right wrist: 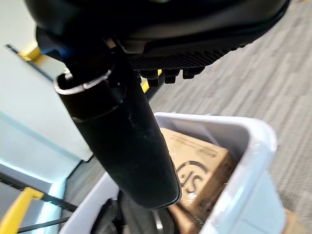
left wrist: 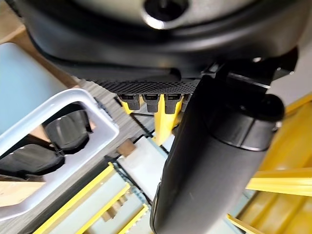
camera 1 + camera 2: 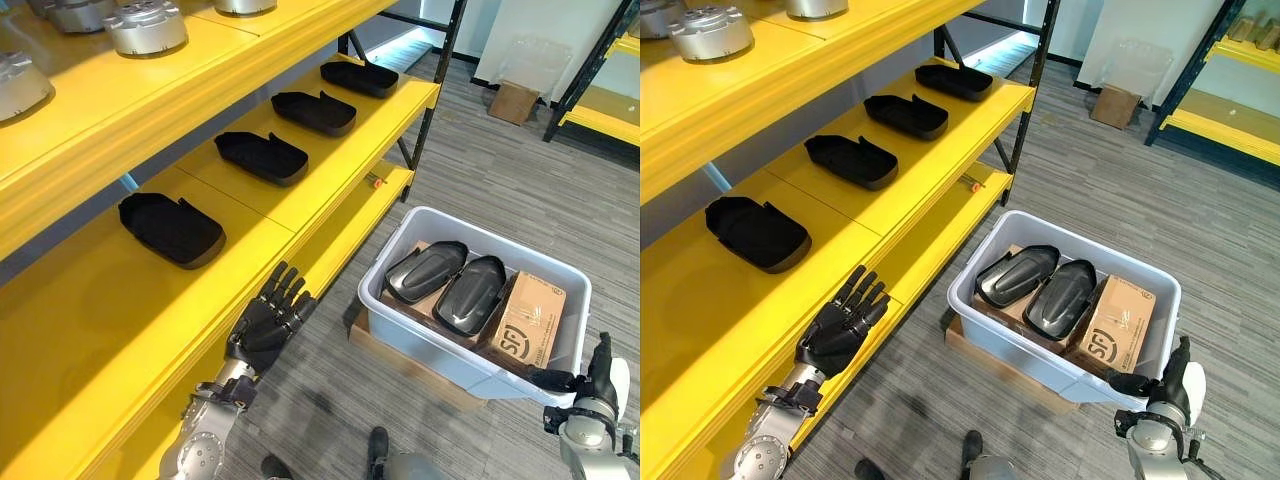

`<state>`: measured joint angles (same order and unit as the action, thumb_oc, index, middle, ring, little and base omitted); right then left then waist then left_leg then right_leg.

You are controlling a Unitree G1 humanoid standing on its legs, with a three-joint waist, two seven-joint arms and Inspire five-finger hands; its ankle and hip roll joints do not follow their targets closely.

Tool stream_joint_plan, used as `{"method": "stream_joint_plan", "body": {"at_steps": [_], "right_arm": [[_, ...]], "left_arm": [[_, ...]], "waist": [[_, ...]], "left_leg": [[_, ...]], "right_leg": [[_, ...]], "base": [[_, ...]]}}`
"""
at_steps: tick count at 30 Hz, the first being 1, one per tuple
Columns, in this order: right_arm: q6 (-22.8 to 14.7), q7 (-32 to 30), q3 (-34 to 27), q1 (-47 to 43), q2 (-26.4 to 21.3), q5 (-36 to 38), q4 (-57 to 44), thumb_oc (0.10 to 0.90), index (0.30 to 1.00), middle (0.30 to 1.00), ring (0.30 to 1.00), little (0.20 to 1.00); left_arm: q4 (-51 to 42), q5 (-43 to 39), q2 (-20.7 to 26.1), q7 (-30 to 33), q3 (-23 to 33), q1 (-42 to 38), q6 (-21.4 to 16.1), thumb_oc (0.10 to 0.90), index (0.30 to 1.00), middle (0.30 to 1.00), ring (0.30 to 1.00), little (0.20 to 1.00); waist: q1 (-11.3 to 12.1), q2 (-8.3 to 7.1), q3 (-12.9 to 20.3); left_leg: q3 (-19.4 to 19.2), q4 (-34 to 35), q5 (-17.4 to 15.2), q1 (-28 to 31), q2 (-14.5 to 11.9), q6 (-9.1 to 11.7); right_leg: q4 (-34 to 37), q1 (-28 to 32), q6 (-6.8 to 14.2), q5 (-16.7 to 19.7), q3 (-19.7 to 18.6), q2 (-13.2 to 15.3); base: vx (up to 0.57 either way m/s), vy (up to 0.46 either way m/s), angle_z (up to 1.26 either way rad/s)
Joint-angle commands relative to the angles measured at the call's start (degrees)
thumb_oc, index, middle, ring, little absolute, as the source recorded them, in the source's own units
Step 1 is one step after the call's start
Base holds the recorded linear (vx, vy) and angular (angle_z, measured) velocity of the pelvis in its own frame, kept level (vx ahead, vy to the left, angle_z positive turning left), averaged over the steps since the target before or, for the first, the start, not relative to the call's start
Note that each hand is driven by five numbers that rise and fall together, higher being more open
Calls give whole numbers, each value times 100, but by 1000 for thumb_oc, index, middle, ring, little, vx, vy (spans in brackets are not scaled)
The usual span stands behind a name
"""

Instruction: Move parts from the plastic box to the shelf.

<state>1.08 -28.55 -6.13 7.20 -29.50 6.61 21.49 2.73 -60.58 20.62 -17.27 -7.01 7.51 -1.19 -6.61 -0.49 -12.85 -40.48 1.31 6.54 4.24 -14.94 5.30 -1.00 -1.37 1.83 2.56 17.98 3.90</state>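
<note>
A light grey plastic box [image 3: 432, 352] stands on the floor beside the yellow shelf [image 3: 330, 170]. Two glossy black shell parts [image 3: 427, 270] [image 3: 470, 293] lie side by side in it, next to a small cardboard carton [image 3: 528, 320]. Several matching black parts [image 3: 172, 228] [image 3: 262, 156] lie in a row on the middle shelf board. My left hand [image 3: 270, 320] hovers open at that board's front edge, holding nothing. My right hand [image 3: 597, 372] is open at the box's near right corner, its thumb pointing over the rim [image 1: 253, 141].
Silver metal parts [image 3: 147, 27] sit on the upper shelf board. A flat cardboard sheet [image 3: 400, 368] lies under the box. Farther off stand a brown carton [image 3: 513, 102] and another yellow rack [image 3: 605, 122]. Grey carpet lies between them.
</note>
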Motion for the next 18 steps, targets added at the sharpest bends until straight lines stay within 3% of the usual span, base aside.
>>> {"method": "stream_joint_plan", "body": {"at_steps": [1,8,13,18], "right_arm": [[-579,-123,-189,-201,-341,-629,-526,900,1000,1000,1000,1000],[-787,6,33,-195,-455,-696,-929,900,1000,1000,1000,1000],[-846,331,199,-207,-517,-876,-1135,900,1000,1000,1000,1000],[-950,589,541,-344,-761,-1295,-1304,900,1000,1000,1000,1000]], "left_arm": [[-750,-234,77,-131,67,-369,-232,900,1000,1000,1000,1000],[-764,-182,131,-295,52,-417,-206,900,1000,1000,1000,1000],[-798,-286,90,-295,55,-450,-352,900,1000,1000,1000,1000],[-681,-377,66,-157,48,-574,-608,900,1000,1000,1000,1000]], "waist": [[-128,-263,269],[-248,-227,296],[-322,-177,260],[-353,-107,217]], "left_leg": [[269,-531,-439,-234,-179,7],[385,-640,-554,-279,-190,-59],[521,-759,-526,-360,-397,-12],[617,-830,-235,-346,-644,149]], "right_leg": [[-283,380,716,-343,356,836],[-585,299,539,-632,191,666],[-920,183,345,-919,98,518],[-1239,59,163,-1175,76,366]], "base": [[-20,-111,-9],[-13,-162,-1],[-30,-192,-3],[-23,-150,-4]]}}
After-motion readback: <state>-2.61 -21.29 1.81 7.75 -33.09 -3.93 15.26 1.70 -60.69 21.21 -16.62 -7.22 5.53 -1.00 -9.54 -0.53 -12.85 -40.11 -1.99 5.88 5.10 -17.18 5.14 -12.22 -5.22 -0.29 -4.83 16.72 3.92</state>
